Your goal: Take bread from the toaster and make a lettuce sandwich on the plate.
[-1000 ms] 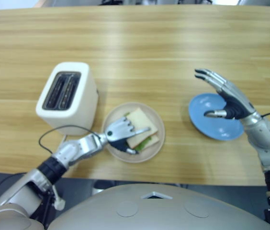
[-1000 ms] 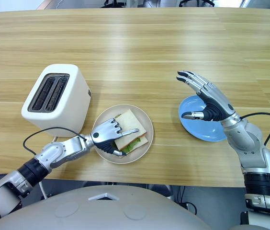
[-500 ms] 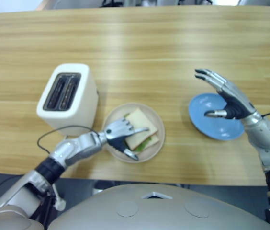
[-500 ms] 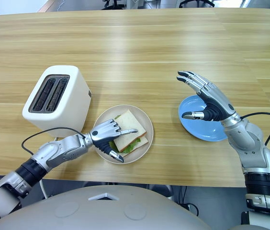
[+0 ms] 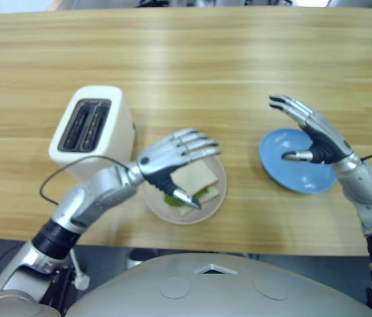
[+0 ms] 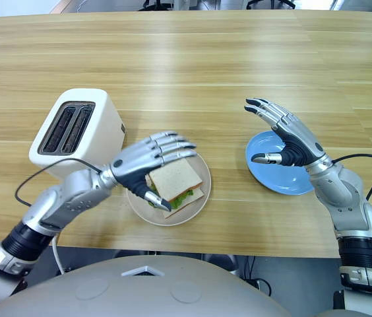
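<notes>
Neatly stacked sandwich (image 6: 176, 183), lettuce (image 6: 183, 196) apparently peeking — green.

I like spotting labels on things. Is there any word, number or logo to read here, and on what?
No text can be read. The toaster, plate, sandwich, blue dish and wooden table show no print; a dark spot on the toaster's side is too small to tell.

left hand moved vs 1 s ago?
Yes. The left hand has lifted off the sandwich and shifted toward the far rim of the plate, fingers now spread above it.
</notes>
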You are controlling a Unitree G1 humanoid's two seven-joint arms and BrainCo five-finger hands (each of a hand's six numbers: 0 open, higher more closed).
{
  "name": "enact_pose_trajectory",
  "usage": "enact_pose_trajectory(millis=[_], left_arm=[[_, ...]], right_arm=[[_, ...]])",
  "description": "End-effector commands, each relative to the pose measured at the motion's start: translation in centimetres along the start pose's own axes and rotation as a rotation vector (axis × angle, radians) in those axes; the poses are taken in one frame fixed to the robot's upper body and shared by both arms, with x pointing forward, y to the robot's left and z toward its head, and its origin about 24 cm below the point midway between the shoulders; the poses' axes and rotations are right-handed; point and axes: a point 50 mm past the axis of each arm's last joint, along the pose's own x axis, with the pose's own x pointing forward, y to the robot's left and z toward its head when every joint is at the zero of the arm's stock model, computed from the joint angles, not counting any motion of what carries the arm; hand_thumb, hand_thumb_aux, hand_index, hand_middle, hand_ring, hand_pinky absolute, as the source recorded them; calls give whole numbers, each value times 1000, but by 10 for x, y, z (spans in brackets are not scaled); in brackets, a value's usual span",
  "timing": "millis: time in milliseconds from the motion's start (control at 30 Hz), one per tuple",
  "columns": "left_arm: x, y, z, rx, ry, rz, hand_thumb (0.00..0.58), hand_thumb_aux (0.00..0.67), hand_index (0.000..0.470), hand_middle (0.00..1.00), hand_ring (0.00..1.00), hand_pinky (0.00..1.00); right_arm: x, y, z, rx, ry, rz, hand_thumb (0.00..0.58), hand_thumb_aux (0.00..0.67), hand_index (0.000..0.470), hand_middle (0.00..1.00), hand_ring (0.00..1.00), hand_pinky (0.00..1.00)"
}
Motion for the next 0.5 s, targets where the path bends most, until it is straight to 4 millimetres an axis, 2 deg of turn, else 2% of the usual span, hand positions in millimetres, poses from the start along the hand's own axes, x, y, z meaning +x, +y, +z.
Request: enact_pose_trajectory(millis=[33,133,300,333,367,400,433,467,500], left_arm=[[-7,33,-14,8,59,132,0,0,0,0,0,0],[-29,33,-24,-65,120,68,0,0,0,0,0,0],[-89,6,-21,-289,170,-193,0,0,0,0,0,0],[-102,0,-20,-346,203,-236,100,60,41,0,0,0],[-114,-5,-18,-392,225,-278,575,607,417,0,0,0],[-124,-10,-15,-416,247,-322,580,670,460,0,0,0],[-136,-16,-11,-445,261,-380,580,670,460,137,137,137],[-145,-22,-5,-485,262,-428,580,670,460,137,137,137],[-153,-26,0,-528,263,-464,580,670,460,973,973,973]], right_arm=[[1,1,1,-2,-6,5,0,0,0,0,0,0],[-3,6,10,64,-37,36,0,0,0,0,0,0],[-24,16,22,236,-25,208,0,0,0,0,0,0],[-30,16,22,256,-9,239,0,0,0,122,122,122],[-35,16,22,270,7,265,0,0,0,541,541,541],[-39,16,21,280,27,290,0,0,0,824,824,824],[-44,16,21,285,43,322,496,415,285,1000,1000,1000],[-48,17,22,294,57,356,496,415,285,1000,1000,1000],[-52,20,23,307,66,404,580,670,460,1000,1000,1000]])
